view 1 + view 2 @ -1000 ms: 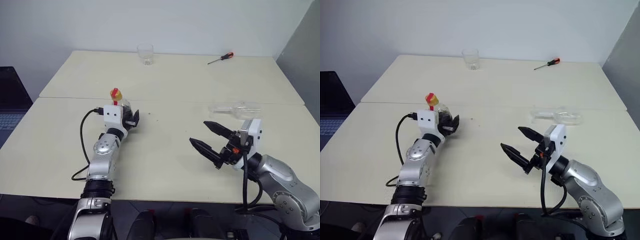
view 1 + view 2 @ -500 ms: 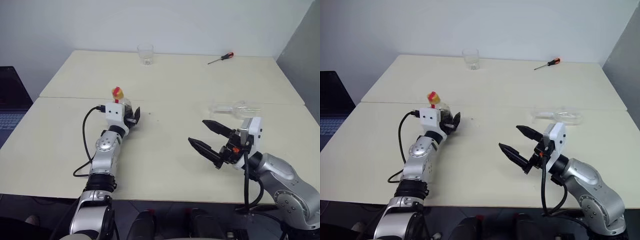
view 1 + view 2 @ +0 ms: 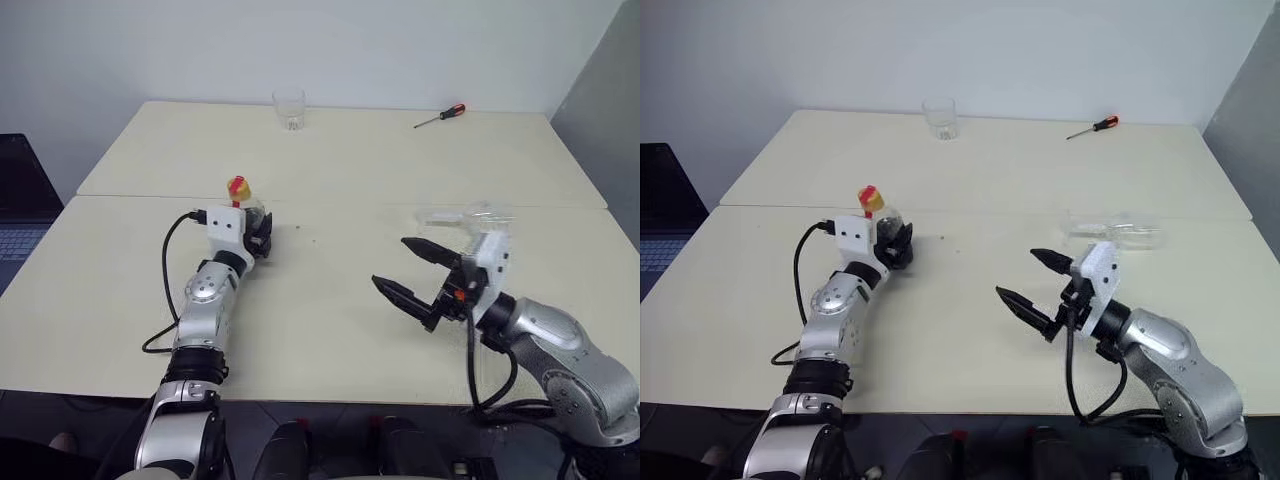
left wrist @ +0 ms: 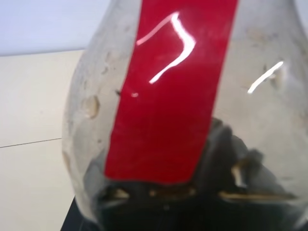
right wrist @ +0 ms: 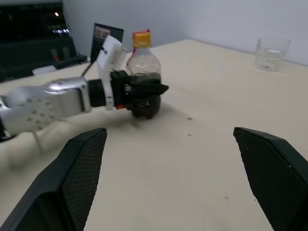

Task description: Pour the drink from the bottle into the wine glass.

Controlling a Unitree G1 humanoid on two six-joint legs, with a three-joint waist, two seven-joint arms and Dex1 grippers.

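Small squat clear plastic bottle [image 5: 143, 79] with red neck label and yellow cap stands upright on the cream table [image 3: 340, 170]; dark reddish-brown drink fills its lower body. Left gripper [image 5: 144, 94] has its two black fingers pressed against the bottle's lower body, one on each side. Right gripper [image 3: 405, 273] hovers well to the right of the bottle, jaws spread wide, nothing between them. Clear stemmed wine glass [image 3: 468, 215] lies on its side just beyond the right gripper, far right of the bottle. Short clear tumbler [image 3: 289, 108] stands well behind the bottle, near the table's far edge. Red-handled screwdriver [image 3: 441, 116] lies further right of the tumbler.
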